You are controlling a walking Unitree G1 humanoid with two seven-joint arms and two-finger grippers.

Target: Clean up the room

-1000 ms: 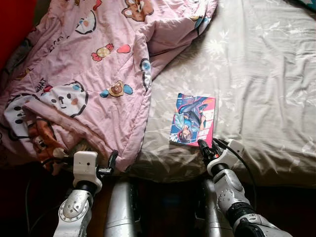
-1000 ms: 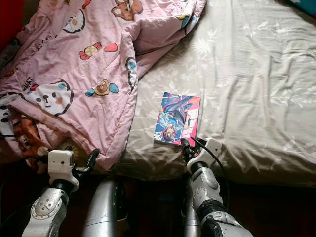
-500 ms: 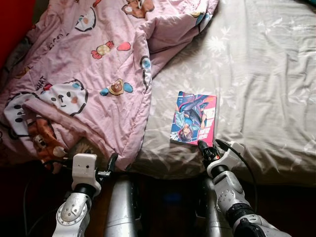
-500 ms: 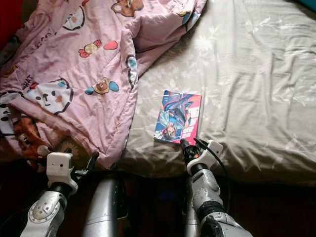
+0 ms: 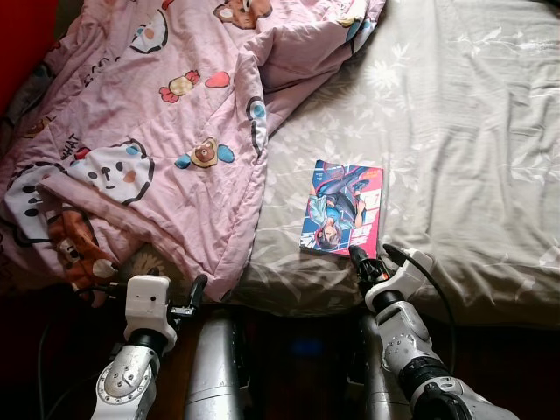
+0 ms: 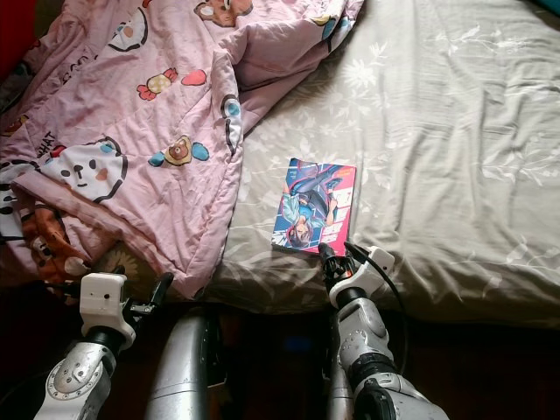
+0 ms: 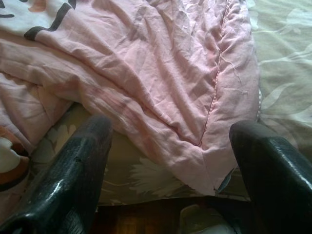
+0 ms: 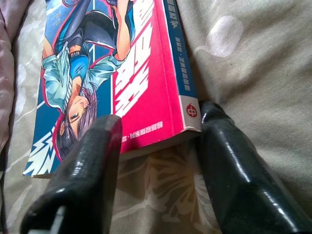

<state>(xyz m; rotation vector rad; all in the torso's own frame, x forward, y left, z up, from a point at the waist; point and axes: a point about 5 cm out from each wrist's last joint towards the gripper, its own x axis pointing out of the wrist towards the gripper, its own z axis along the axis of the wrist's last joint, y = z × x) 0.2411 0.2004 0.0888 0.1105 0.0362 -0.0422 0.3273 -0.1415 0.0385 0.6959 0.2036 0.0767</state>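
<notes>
Bed [image 5: 455,114], pink quilt [image 5: 157,114] rumpled. Right gripper [image 8: 156,161], jaws open, straddles book [image 5: 342,208] corner; next: close, lift. Left gripper [image 7: 170,161] open, empty.

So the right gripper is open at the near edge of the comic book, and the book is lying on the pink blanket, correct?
Not quite. The right gripper is open at the comic book's near edge, but the book lies on the grey floral sheet, beside the pink blanket, not on it. The left eye view shows this.
</notes>
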